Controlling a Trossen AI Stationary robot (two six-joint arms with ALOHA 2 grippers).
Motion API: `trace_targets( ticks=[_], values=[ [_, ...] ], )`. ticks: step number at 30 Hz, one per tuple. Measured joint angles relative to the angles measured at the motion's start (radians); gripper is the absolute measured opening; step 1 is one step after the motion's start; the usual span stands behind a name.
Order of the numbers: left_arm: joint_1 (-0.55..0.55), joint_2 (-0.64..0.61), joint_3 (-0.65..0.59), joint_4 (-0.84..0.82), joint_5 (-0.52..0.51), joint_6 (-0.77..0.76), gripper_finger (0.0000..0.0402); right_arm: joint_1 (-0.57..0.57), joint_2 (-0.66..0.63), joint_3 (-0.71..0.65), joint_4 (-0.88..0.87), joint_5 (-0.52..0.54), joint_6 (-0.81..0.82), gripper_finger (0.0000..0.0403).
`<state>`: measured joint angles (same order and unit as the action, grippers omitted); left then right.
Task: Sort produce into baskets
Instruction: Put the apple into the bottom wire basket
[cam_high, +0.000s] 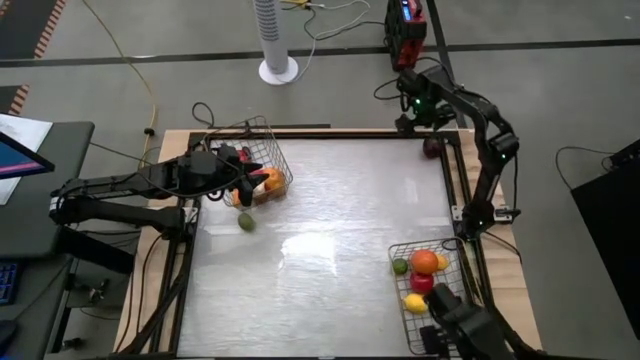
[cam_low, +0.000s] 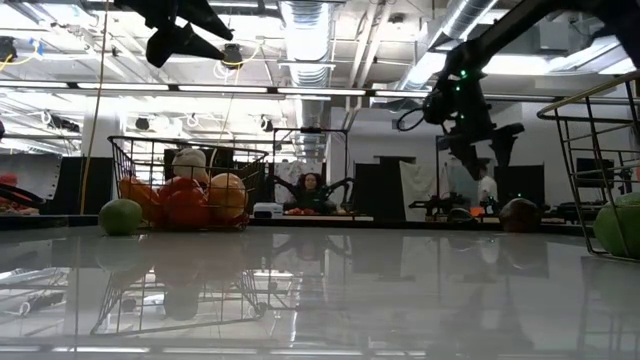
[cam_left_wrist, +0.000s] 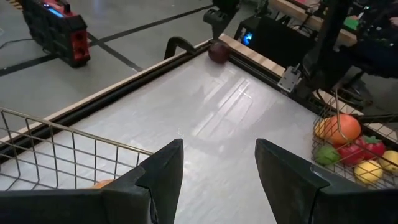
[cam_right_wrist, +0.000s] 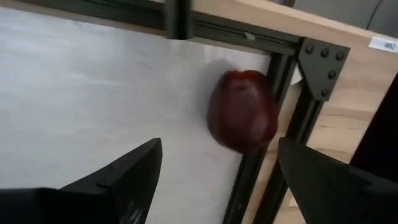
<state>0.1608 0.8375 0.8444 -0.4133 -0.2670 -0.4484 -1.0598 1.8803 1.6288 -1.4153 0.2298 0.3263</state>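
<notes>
A: We see the table bare mid-surface; the left basket holds oranges, the right basket mixed produce.

B: The right hand, fingers wide, hovers over a dark-red fruit against the corner rail. The left hand, parted and empty, is above its basket; a lime lies beside it.

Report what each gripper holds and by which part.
Nothing held. Right gripper hangs open over the dark red fruit at the table's corner, not touching it. Left gripper is open and empty above its basket.
</notes>
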Motion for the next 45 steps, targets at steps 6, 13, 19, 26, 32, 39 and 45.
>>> trace_targets(
  ticks=[6,13,19,26,32,39,45],
  values=[
    [0.0,0.0,0.0,-0.001,0.0,0.008,0.0187,-0.043,0.073,0.007,-0.054,0.007,-0.048,0.034],
    [0.0,0.0,0.0,-0.005,-0.003,0.008,0.0187,-0.047,0.127,0.013,-0.068,0.002,-0.089,0.033],
    [0.0,0.0,0.0,-0.026,-0.003,0.008,0.0187,-0.055,0.138,0.035,-0.085,-0.009,-0.103,0.0327],
    [0.0,0.0,0.0,-0.026,-0.001,0.009,0.0187,-0.046,0.12,0.113,-0.154,-0.054,-0.091,0.0326],
    [0.0,0.0,0.0,-0.026,-0.001,0.011,0.0187,-0.025,0.097,0.118,-0.141,-0.063,-0.067,0.0326],
    [0.0,-0.001,0.0,-0.024,-0.001,0.001,0.0187,0.042,-0.013,0.056,0.015,-0.048,-0.018,0.0326],
    [0.0,-0.001,0.0,-0.021,-0.013,-0.002,0.0187,0.075,-0.196,-0.19,0.125,-0.048,0.073,0.0326]
  ],
)
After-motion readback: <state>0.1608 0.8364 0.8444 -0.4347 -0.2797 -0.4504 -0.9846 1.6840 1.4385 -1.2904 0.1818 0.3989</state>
